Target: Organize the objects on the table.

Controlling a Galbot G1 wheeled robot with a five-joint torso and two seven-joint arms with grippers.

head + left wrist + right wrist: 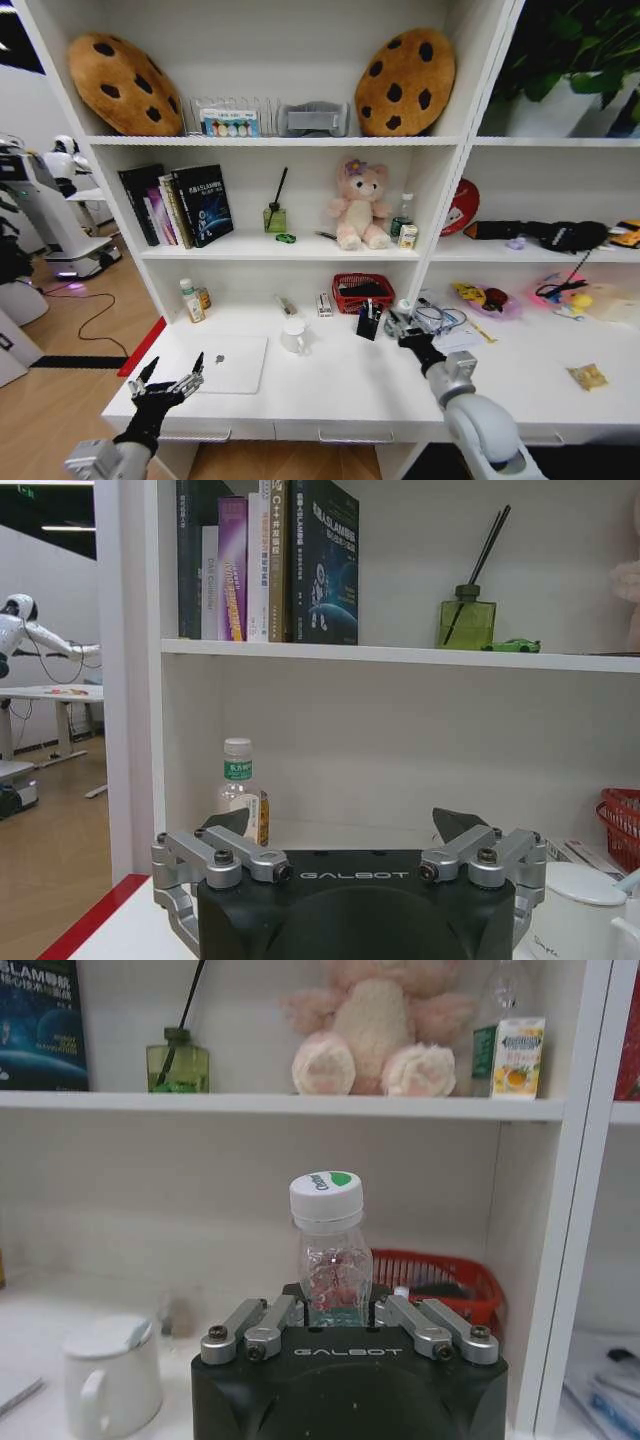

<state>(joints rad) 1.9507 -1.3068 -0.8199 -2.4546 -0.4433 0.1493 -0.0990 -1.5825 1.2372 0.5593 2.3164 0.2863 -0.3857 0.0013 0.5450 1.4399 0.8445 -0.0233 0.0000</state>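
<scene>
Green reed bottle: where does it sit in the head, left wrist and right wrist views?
Head: green reed bottle on the middle shelf, between dark book and pink bear.
Left wrist: bottle on that shelf, beside the dark book.
Right wrist: bottle between book and bear.
Shared landmark: the dark book.

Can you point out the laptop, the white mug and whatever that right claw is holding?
Laptop [228,363], head view, middle of its silver lid.
Mug [110,1376], right wrist view, its side below the lid.
Bottle [331,1260], right wrist view, clear body between the right gripper's [348,1312] fingers.
</scene>
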